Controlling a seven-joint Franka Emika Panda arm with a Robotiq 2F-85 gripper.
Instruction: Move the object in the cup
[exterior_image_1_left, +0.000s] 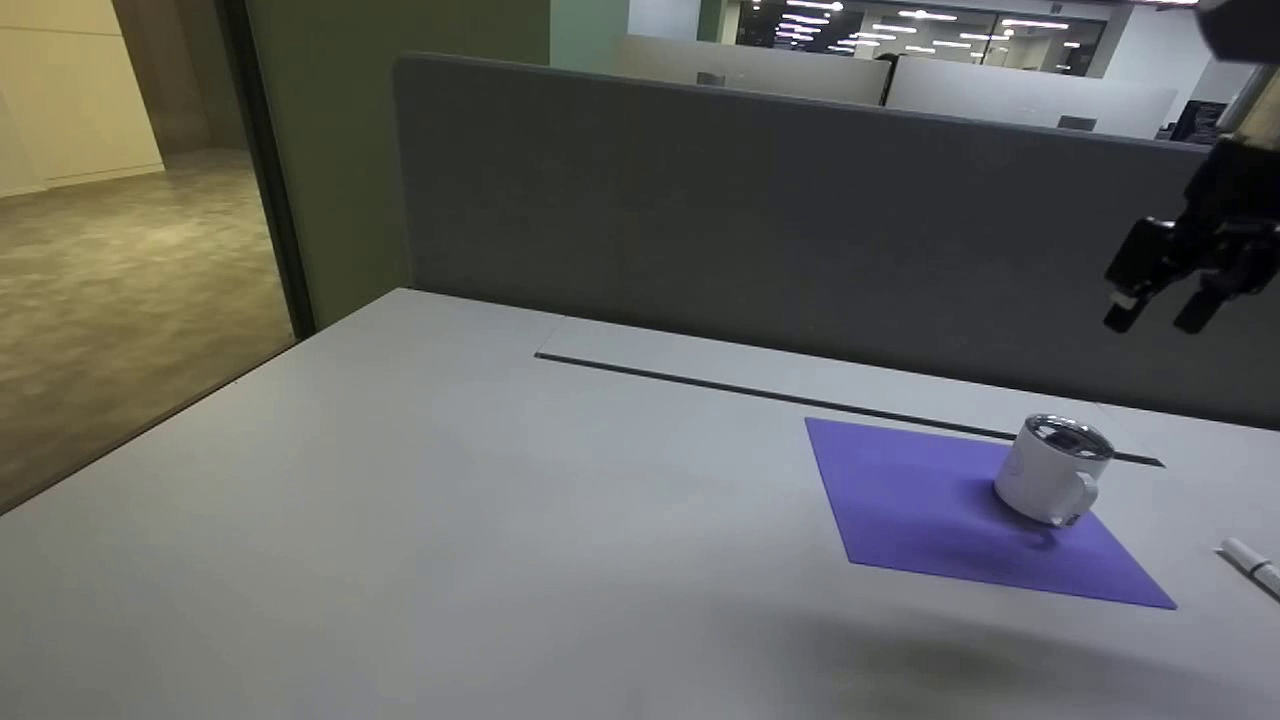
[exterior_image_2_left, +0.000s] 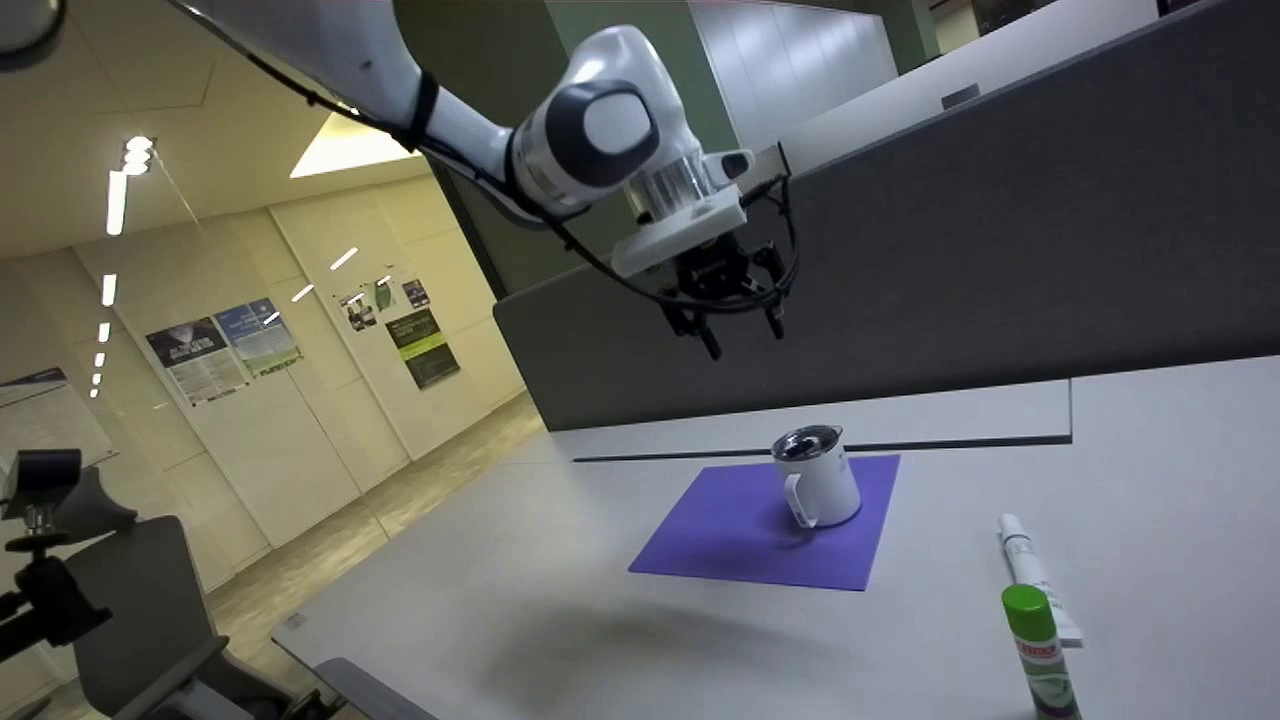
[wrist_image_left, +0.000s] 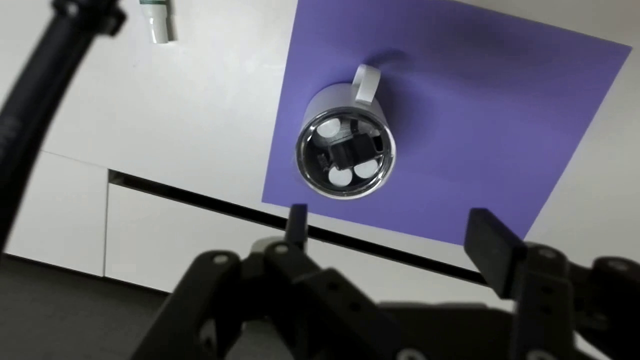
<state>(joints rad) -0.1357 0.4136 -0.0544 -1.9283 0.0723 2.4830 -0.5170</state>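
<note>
The cup (exterior_image_1_left: 1045, 480) is a short white mug with a handle and a shiny darker rim. It stands upright on the purple mat (exterior_image_1_left: 900, 500) and also shows in an exterior view (exterior_image_2_left: 828, 490). In the wrist view, the cup (wrist_image_left: 332, 97) has a black block-like piece (wrist_image_left: 352, 151) and white round shapes within its rim. I cannot tell if these lie inside or belong to a lid. My gripper (wrist_image_left: 387, 232) is open with nothing between its fingers. It hangs well above the table in both exterior views (exterior_image_1_left: 1155, 318) (exterior_image_2_left: 745, 338), apart from the cup.
A grey divider panel (exterior_image_1_left: 750, 230) stands along the table's back edge. A dark slot (exterior_image_1_left: 700, 385) runs in front of it. A white tube (exterior_image_2_left: 1028, 565) and a green-capped stick (exterior_image_2_left: 1040, 650) are beside the mat. A black rod-like part (wrist_image_left: 40, 100) crosses the wrist view's left.
</note>
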